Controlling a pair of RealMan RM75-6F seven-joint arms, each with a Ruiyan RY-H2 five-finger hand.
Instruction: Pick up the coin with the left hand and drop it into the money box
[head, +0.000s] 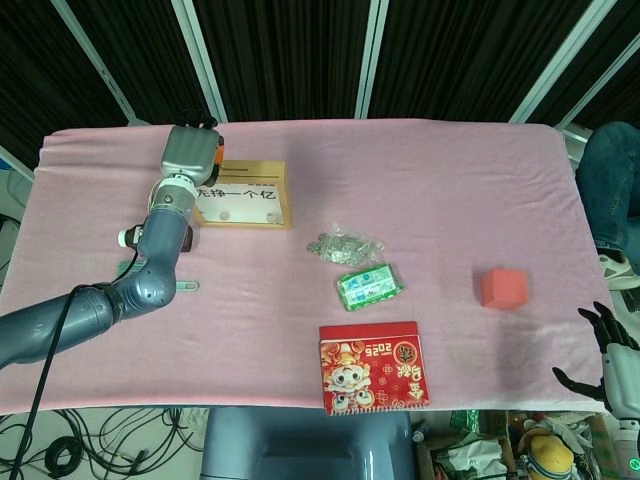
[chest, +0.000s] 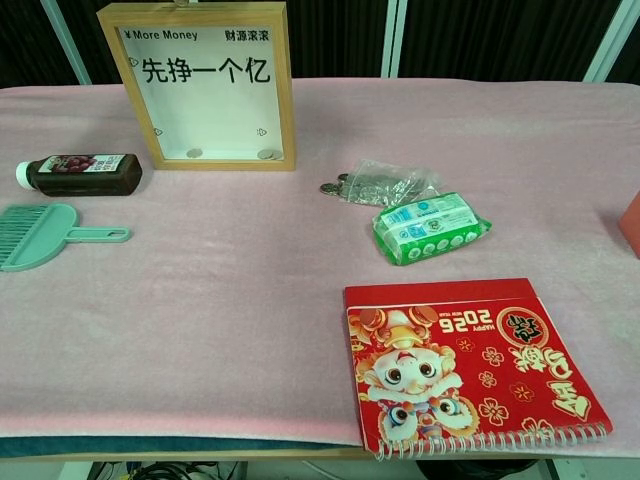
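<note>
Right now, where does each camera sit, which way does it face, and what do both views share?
Head view: high above the near table edge, looking steeply down on the pink cloth; shows the left hand over the money box and the right hand off the table's corner.
Chest view: low at the near edge, looking across the table; no arm or hand shows.
Shared: money box, coin bag, green packet, red calendar.

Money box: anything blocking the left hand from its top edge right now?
Nothing visible. In the head view the left hand is over the top left corner of the money box, with no object between them. The bottle and comb lie on the cloth to its left, low and out of the way.
</note>
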